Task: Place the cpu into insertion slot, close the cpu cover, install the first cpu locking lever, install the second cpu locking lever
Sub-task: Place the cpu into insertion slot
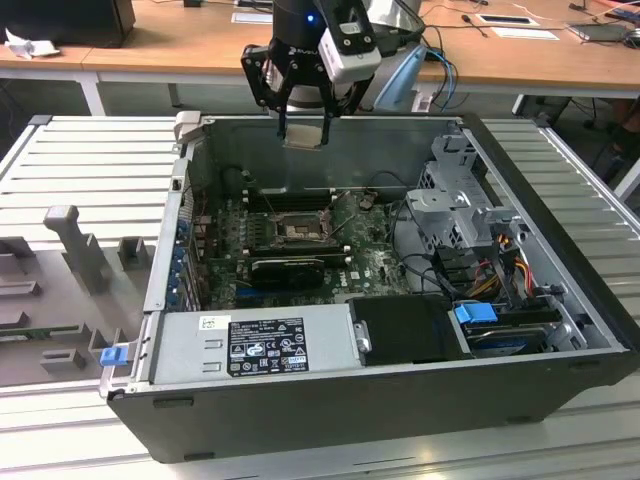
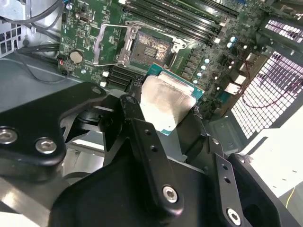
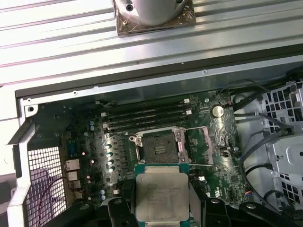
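Observation:
My gripper (image 1: pixel 303 128) hangs above the motherboard in the open computer case, shut on the cpu (image 1: pixel 301 136). In both wrist views the cpu (image 2: pixel 166 100) (image 3: pixel 161 195) is a pale silvery square on a green base, clamped between the two black fingers (image 2: pixel 142 137). Below it on the green motherboard lies the insertion slot (image 1: pixel 298 232) (image 2: pixel 151 47) (image 3: pixel 158 145), dark and bare. The cpu cover (image 2: pixel 111 45) (image 3: pixel 199 145) is swung open and lies beside the slot. The cpu is well above the slot and not touching it.
The case (image 1: pixel 560 330) has a power supply (image 1: pixel 290 340) along its near wall. A drive cage (image 1: pixel 460 200) and coloured cables (image 1: pixel 500 260) fill the exterior view's right. A black part (image 1: pixel 288 268) and memory slots (image 3: pixel 147 116) flank the slot. A grey foam tray (image 1: pixel 70 260) lies outside.

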Available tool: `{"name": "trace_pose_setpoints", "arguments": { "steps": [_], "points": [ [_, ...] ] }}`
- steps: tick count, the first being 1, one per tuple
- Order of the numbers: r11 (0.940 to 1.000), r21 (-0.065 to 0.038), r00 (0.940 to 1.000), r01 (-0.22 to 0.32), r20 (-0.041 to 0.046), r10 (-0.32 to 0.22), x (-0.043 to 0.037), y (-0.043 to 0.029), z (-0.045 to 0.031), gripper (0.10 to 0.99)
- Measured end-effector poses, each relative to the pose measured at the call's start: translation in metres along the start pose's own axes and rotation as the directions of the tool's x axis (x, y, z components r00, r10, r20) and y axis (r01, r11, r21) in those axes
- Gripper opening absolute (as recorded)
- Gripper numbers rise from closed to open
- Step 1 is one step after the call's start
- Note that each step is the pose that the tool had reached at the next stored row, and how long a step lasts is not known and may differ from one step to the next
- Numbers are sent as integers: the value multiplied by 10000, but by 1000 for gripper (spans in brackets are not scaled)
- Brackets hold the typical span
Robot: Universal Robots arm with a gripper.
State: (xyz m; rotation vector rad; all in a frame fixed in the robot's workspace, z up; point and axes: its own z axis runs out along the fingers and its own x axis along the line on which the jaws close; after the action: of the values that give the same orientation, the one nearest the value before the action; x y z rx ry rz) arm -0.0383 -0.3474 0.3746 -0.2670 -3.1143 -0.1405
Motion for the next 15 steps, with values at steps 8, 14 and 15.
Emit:
{"name": "trace_pose_setpoints", "arguments": {
  "steps": [8,14,15],
  "points": [
    [9994,-7,9994,-332,30,332,0,-1,6,541],
    [9988,-8,9988,-497,43,497,0,-4,23,541],
    [9988,-9,9987,-498,43,498,0,-4,24,541]
  ]
}}
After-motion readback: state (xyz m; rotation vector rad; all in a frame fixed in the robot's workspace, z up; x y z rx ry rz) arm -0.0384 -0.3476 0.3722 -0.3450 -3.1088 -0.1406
